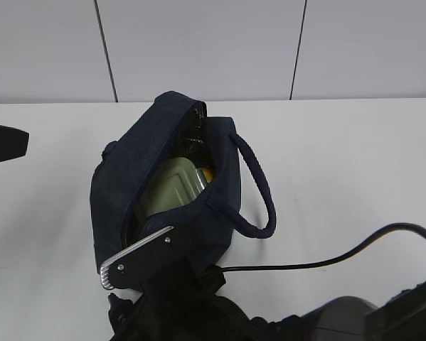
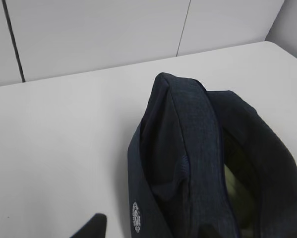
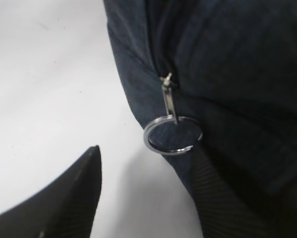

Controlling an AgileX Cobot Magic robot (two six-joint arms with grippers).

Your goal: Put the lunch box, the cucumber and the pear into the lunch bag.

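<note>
A: What is sitting nearest the near edge of the tabletop (image 1: 355, 163)?

B: The right gripper (image 3: 148, 193) is standing wide apart at the near end of the lunch bag (image 1: 127, 177). One finger is resting against the navy fabric, the other is hanging over bare white surface, and the metal ring pull (image 3: 173, 135) is lying between them, gripped by neither.

A: And the bag's long axis?

B: It is running from the near edge away toward the far edge, leaning slightly right as it goes. The zipper opening is gaping along the top, and the loop handle (image 1: 259, 188) is arching out to the right side.

A: Where is the lunch box?

B: The lunch box (image 1: 171, 188) is lying inside the bag, its sage lid showing through the opening, its length following the bag's. Just past it a sliver of yellow (image 1: 207, 171) is showing; I cannot tell whether that is the pear. The cucumber is not showing.

A: The left gripper?

B: One dark fingertip (image 2: 91, 228) is showing in the left wrist view, left of the bag, and the gripper is about half open.

A: Room to move?

B: White surface is lying open on both sides of the bag and beyond it to the far edge, where the wall (image 1: 198, 42) is rising. A black cable (image 1: 341, 252) is curling across the near right.
</note>
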